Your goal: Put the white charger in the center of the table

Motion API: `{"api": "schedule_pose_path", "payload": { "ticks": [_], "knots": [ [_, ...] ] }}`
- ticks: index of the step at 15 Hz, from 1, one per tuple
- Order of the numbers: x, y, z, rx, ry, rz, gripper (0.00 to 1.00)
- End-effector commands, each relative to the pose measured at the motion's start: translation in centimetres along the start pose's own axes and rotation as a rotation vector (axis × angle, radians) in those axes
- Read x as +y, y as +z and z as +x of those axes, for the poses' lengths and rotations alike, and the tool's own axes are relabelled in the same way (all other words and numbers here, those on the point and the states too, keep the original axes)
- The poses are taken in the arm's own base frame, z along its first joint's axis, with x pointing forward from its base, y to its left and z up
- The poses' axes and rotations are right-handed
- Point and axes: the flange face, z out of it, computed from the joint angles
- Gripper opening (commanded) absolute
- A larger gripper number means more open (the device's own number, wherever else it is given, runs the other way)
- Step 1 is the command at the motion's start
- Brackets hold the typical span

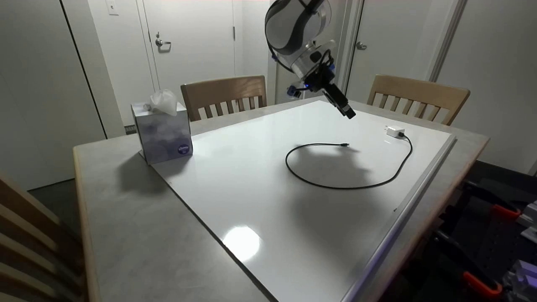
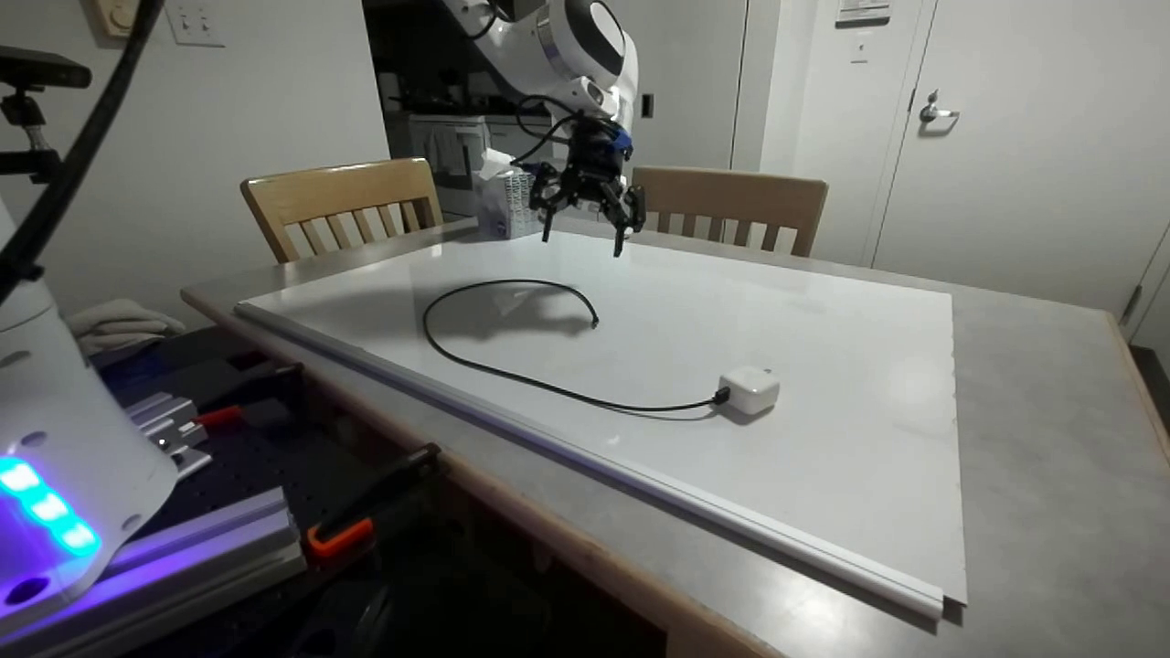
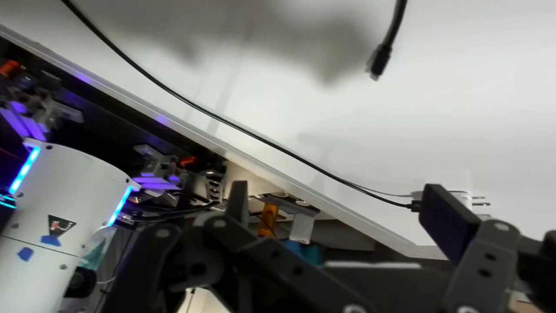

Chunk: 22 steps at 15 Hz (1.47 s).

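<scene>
Gripper (image 2: 582, 247): hanging in the air above a glossy white panel (image 2: 823, 315), pointing downward, its two fingers spread wide apart.
Robot arm (image 2: 590, 55): coming down from the top of both exterior views to the gripper.
White charger (image 2: 749, 390): a small block resting on the panel, well apart from the gripper; in an exterior view it lies to the right of the panel's middle and nearer. In the wrist view a finger partly hides it, metal prongs showing at its right.
Black cord (image 1: 342, 188): plugged into the charger, sweeping across the panel in a wide curve, its other end bare.
Table (image 2: 1051, 439): grey-topped, beneath the panel and showing around it.
Tissue box (image 1: 165, 136): bluish, a white tissue poking up, at a corner of the panel, left of the gripper in both exterior views.
Wooden chairs (image 2: 731, 194): slat-backed, two along the far side in both exterior views.
Robot base (image 2: 101, 457): white with glowing blue lights, near left in an exterior view.
</scene>
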Motion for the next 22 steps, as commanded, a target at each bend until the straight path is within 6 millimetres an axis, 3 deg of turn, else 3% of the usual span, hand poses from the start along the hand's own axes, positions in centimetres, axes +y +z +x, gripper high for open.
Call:
{"api": "schedule_pose_path", "payload": {
  "ticks": [1,4,6,9,12,15,16,18,22],
  "knots": [
    [-0.3,-0.2,0.4,-0.002,-0.001,0.005,1.00],
    [-0.3,0.0,0.0,-0.007,0.008,-0.003,1.00],
    [0.2,0.0,-1.6,-0.050,-0.112,0.123,1.00],
    [-0.6,0.8,-1.8,-0.152,-0.158,0.254,1.00],
    [-1.8,2.6,0.2,-0.210,-0.123,0.225,1.00],
    [-2.7,4.7,4.2,-0.185,0.017,0.160,1.00],
    [-3.3,3.9,1.3,-0.167,-0.035,0.188,1.00],
    [-3.7,4.6,3.4,-0.172,0.005,0.164,1.00],
    [-5.0,3.6,4.0,-0.176,0.151,0.189,1.00]
  ]
}}
